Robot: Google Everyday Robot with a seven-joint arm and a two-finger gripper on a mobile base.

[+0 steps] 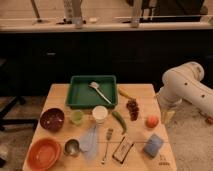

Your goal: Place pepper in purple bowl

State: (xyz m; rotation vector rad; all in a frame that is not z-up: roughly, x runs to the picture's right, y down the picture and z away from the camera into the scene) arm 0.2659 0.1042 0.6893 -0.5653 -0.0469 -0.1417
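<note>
The gripper [167, 114] hangs off the right edge of the bench [60, 95], fingers open and empty. The pepper [119, 121] lies mid-bench, its length slanting back to front.

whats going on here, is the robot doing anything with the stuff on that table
Nothing is being handled yet. The robot arm stands off the right side of the table, and its end effector hangs open and empty beside the table's right edge, touching nothing. The green pepper lies near the middle of the table, between the white cup and the grapes. The purple bowl sits empty on the left side.
</note>
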